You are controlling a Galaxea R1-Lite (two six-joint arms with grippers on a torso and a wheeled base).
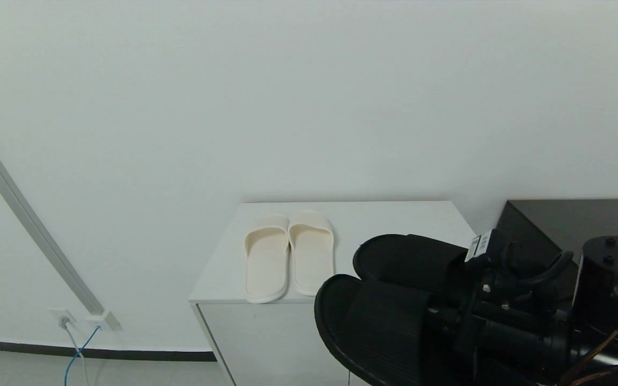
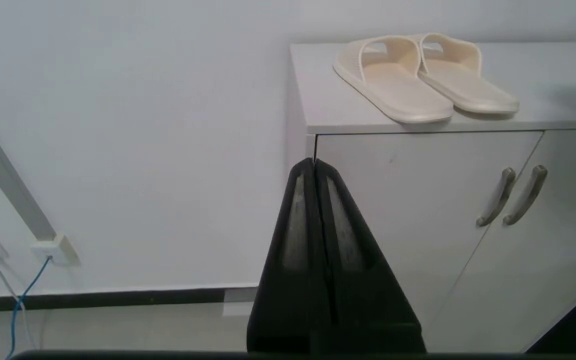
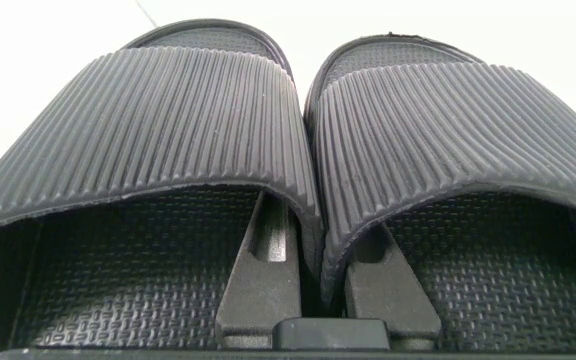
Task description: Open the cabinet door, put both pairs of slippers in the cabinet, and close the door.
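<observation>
The task looks barely begun. In the left wrist view the cabinet (image 2: 368, 110) has both doors (image 2: 418, 230) shut, with the paired handles (image 2: 513, 195) untouched, so the opening step is not yet done and nothing is inside.

The cream slippers (image 1: 289, 254) lie side by side on the cabinet top, near its front edge. In the head view the black slippers (image 1: 389, 300) hang in the air at about 4 o'clock from the cream pair, off the cabinet's front right corner. The right pincer (image 3: 318, 225) carries them, one finger inside each slipper, clamped on the two inner walls pressed together. The left pincer (image 2: 315, 170) is empty, its fingers together, pointing at the cabinet's near side edge.

Left to do, by my reading: open a door, stow the black pair, fetch and stow the cream pair, then shut the door
</observation>
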